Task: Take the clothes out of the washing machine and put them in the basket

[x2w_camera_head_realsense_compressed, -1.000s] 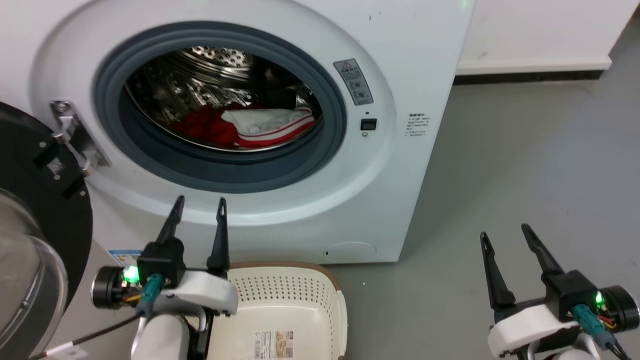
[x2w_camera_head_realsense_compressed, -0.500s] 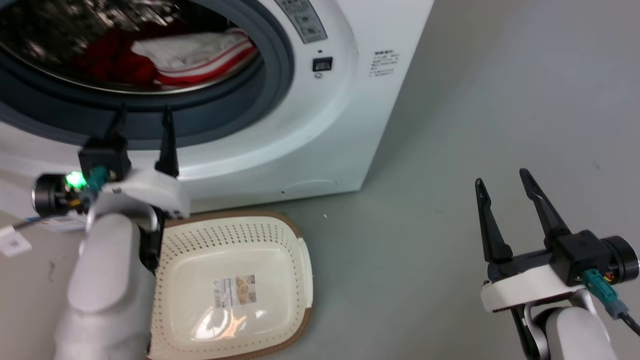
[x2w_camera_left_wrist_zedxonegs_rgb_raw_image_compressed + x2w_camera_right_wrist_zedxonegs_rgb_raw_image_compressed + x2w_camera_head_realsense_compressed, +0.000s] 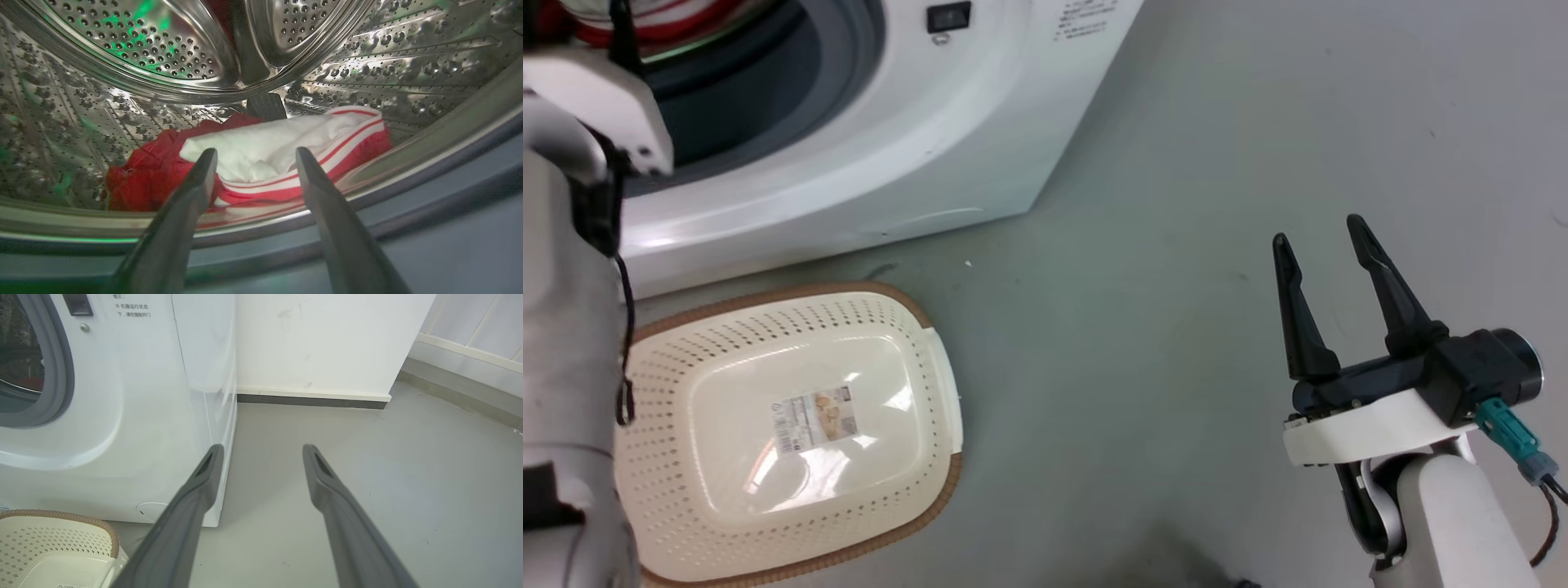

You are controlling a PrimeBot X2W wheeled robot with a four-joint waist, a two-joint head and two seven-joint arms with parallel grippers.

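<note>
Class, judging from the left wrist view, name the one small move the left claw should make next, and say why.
Probably ease the left claw forward onto the clothes. It is open, aimed at the bundle in the washing machine but short of it, and the basket holds only its label.

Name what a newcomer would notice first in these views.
The red and white clothes, heaped low in the shiny drum of the washing machine, catch the eye, with the open left gripper aimed at them. Next comes the empty cream basket on the grey floor before the machine. To its right, the open right gripper hangs over bare floor.
</note>
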